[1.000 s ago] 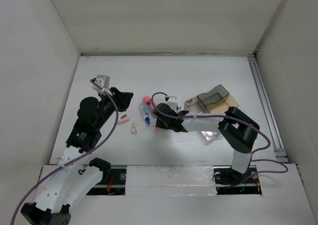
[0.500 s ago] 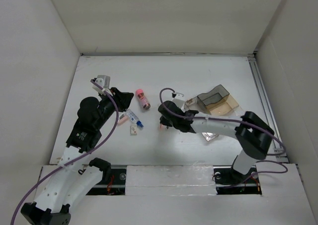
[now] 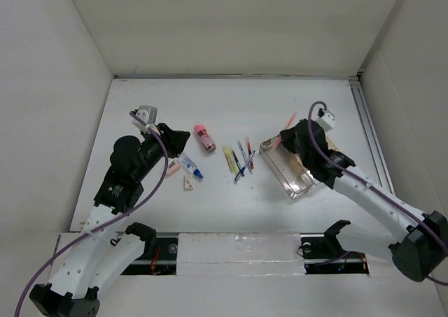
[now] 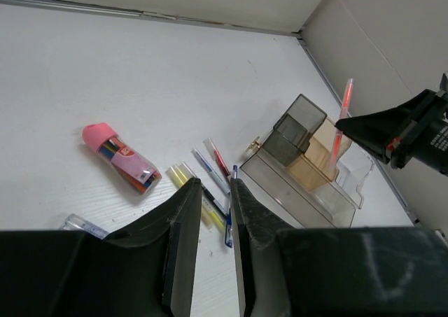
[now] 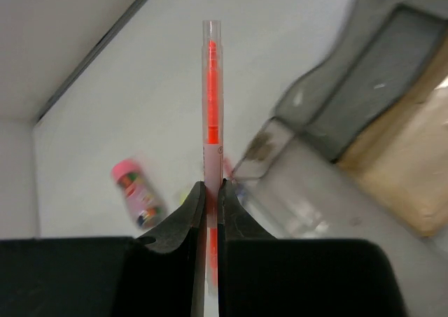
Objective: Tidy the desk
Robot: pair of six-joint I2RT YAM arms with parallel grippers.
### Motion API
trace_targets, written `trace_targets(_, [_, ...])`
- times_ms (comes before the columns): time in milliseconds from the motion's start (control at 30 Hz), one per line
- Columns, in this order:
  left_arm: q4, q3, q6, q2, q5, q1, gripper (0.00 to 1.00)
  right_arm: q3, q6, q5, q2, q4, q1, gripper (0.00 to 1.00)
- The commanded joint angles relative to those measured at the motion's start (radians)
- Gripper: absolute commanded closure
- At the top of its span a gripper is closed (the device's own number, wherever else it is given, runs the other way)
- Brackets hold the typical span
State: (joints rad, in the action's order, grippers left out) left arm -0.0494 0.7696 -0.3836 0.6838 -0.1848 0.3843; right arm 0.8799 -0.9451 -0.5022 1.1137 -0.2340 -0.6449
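Observation:
The white desk (image 3: 280,100) holds scattered stationery. My right gripper (image 3: 292,136) is shut on an orange-red pen (image 5: 212,100) and holds it in the air over the left end of the clear organizer tray (image 3: 285,171). The pen also shows in the left wrist view (image 4: 343,117). My left gripper (image 3: 179,144) hovers at the left with a narrow gap between its jaws and nothing in them. Several pens (image 3: 241,159) and a yellow highlighter (image 3: 229,156) lie in the middle. A pink-capped tube of markers (image 3: 204,137) lies left of them.
A clear blue-tipped item (image 3: 190,167) and two small beige pieces (image 3: 188,182) lie near my left gripper. The organizer's dark and amber compartments (image 4: 301,138) stand at its far side. A metal rail (image 3: 371,142) runs along the right edge. White walls enclose the desk.
My right arm has swung from the middle of the desk to the right with the pen, uncovering the pens on the desk. The pink tube and blue-tipped item shifted left. The left arm stayed put.

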Motion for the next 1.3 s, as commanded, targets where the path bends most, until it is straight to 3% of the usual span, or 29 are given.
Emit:
trace_targets(0, [0.043, 0.04, -0.001, 0.002, -0.027, -0.005, 0.8, -0.117, 0.017, 0.068, -0.063, 0.069, 0.192, 1.0])
trace_targets(100, [0.043, 0.045, -0.001, 0.008, -0.016, -0.005, 0.8, -0.165, 0.017, 0.188, -0.071, 0.159, 0.36, 1.0])
trace_targets(300, [0.042, 0.046, 0.002, 0.013, -0.021, -0.005, 0.8, -0.107, 0.013, 0.351, 0.095, 0.258, 0.52, 1.0])
trace_targets(667, [0.042, 0.04, 0.005, 0.003, -0.018, -0.005, 0.79, -0.042, -0.021, 0.367, 0.28, 0.331, 0.531, 1.0])
trace_targets(933, [0.042, 0.043, 0.005, 0.003, -0.022, -0.005, 0.79, -0.036, -0.015, 0.338, 0.327, 0.329, 0.54, 1.0])
trace_targets(1133, [0.045, 0.042, 0.005, 0.003, -0.024, -0.005, 0.79, -0.048, -0.011, 0.344, 0.347, 0.328, 0.55, 0.92])
trace_targets(1267, [0.043, 0.043, 0.003, 0.011, -0.033, -0.005, 0.79, -0.073, 0.0, 0.361, 0.33, 0.329, 0.55, 0.74])
